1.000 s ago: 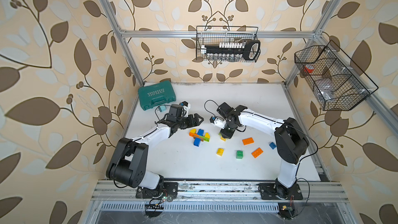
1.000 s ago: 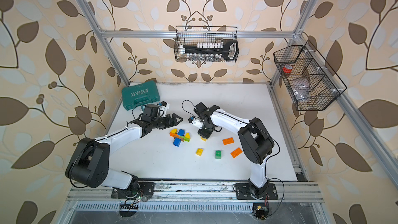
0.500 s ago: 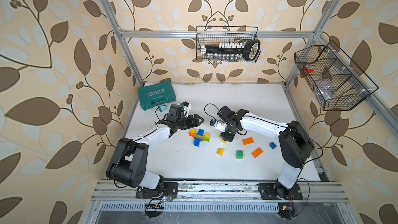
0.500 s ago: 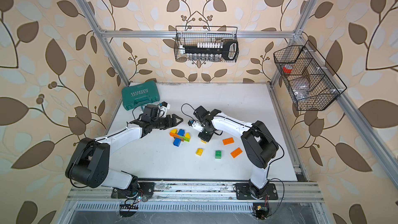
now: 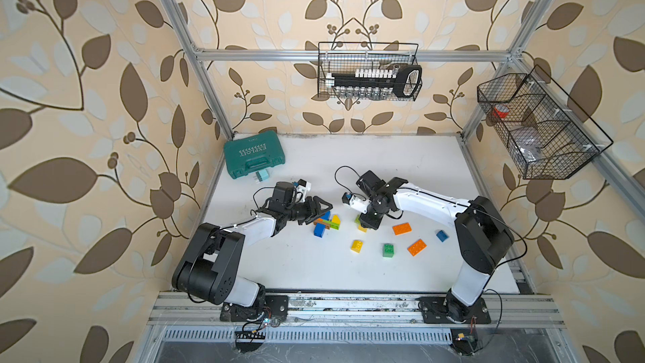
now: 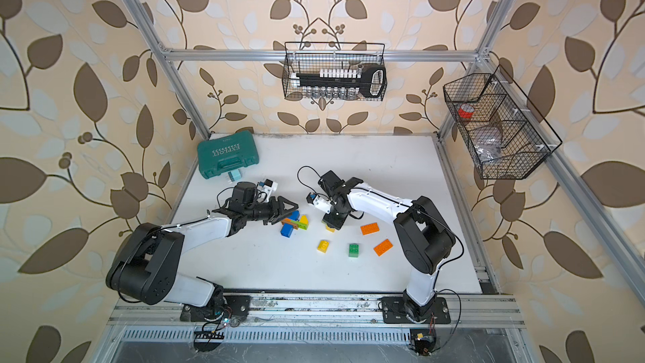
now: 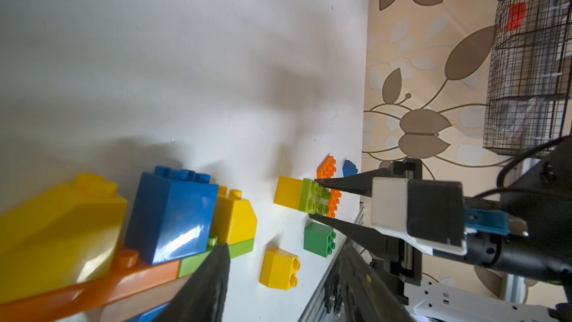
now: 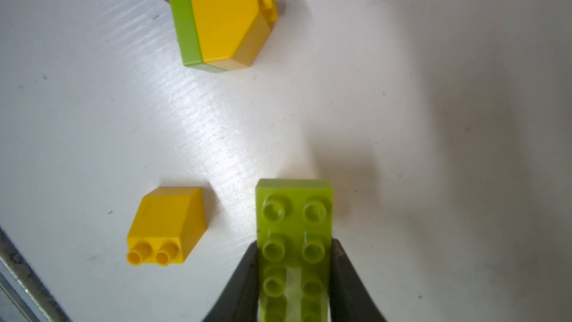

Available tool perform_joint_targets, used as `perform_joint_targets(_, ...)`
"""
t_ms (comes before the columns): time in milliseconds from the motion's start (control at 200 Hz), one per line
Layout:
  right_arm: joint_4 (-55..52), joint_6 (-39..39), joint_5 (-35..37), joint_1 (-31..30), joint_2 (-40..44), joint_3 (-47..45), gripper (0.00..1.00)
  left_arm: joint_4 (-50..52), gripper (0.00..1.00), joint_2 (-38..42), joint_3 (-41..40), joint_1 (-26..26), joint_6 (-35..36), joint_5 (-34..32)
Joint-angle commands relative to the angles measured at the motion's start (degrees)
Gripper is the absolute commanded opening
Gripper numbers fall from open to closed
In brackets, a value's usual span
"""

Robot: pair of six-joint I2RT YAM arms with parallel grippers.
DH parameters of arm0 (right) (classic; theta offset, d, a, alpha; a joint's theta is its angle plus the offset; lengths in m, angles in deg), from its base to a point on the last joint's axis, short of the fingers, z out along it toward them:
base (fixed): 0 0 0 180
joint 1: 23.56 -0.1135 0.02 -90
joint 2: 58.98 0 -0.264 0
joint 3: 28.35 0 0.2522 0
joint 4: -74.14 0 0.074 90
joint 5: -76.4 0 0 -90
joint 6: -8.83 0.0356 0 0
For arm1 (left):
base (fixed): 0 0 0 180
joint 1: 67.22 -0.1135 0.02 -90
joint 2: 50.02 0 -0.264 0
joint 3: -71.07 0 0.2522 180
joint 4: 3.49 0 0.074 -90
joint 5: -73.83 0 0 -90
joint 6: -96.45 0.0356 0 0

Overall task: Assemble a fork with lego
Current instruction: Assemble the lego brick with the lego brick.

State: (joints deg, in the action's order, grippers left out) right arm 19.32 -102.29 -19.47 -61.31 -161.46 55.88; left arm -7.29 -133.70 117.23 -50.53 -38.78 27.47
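Lego, a joined yellow, blue, orange and green cluster, lies on the middle of the table. The left tool is half open at its left end, and the right tool is clamped on a lime plate just right. There is open room toward the far edge.

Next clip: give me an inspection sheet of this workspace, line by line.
Surface: white table, faint marks.
Job's things: part-built cluster; five loose bricks by the right arm; lime plate on a yellow brick.
Clutter: teal case, small teal piece beside it.
Grippers: left gripper above the cluster, open and empty; right gripper shut on the lime plate.
Cables: black loop at each wrist, off the bricks.
Surroundings: back basket, side basket, leaf wallpaper.
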Motion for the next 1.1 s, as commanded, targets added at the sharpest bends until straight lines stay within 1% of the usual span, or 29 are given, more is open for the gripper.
perform_joint_targets(0, -0.09, -0.58, -0.46, 0.59, -0.54, -3.19, 0.35, -10.01, 0.55, -2.26, -0.27, 3.19, -7.13, 1.29)
perform_joint_targets(130, 0.41, -0.76, -0.41, 1.16, -0.14, -4.66, 0.35, -16.52, 0.48, -5.99, -0.24, 6.45, -10.96, 0.00)
perform_joint_targets(230, 0.59, -0.86, -0.54, 1.57, 0.36, -5.34, 0.35, -18.27, 0.44, -8.13, 0.29, 9.53, -12.04, -1.30)
perform_joint_targets(315, 0.92, -1.13, -0.67, 1.81, 1.05, -5.96, 0.35, -22.19, 0.41, -10.60, 0.25, 11.48, -14.06, -1.78)
perform_joint_targets(485, 0.97, -1.20, -0.73, 2.17, 1.57, -6.38, 0.35, -28.60, 0.40, -15.76, 0.77, 14.45, -17.12, -3.15)
perform_joint_targets(565, 1.06, -1.20, -1.12, 2.18, 1.83, -6.77, 0.36, -29.10, 0.41, -17.15, 1.65, 15.88, -17.37, -4.19)
perform_joint_targets(725, 1.20, -1.20, -1.50, 2.20, 1.94, -7.02, 0.36, -29.51, 0.42, -19.43, 3.87, 16.72, -17.26, -5.39)
perform_joint_targets(905, 0.72, -0.70, -1.51, 2.04, 1.84, -6.71, 0.36, -31.53, 0.46, -22.01, 5.35, 17.28, -17.34, -5.23)
perform_joint_targets(970, 0.63, -0.20, -1.47, 1.98, 1.66, -6.49, 0.37, -32.35, 0.43, -23.28, 5.68, 17.60, -17.56, -4.82)
perform_joint_targets(1095, 0.83, 0.69, -1.59, 1.89, 1.40, -6.50, 0.38, -38.16, 0.39, -26.09, 5.35, 17.96, -19.80, -2.97)
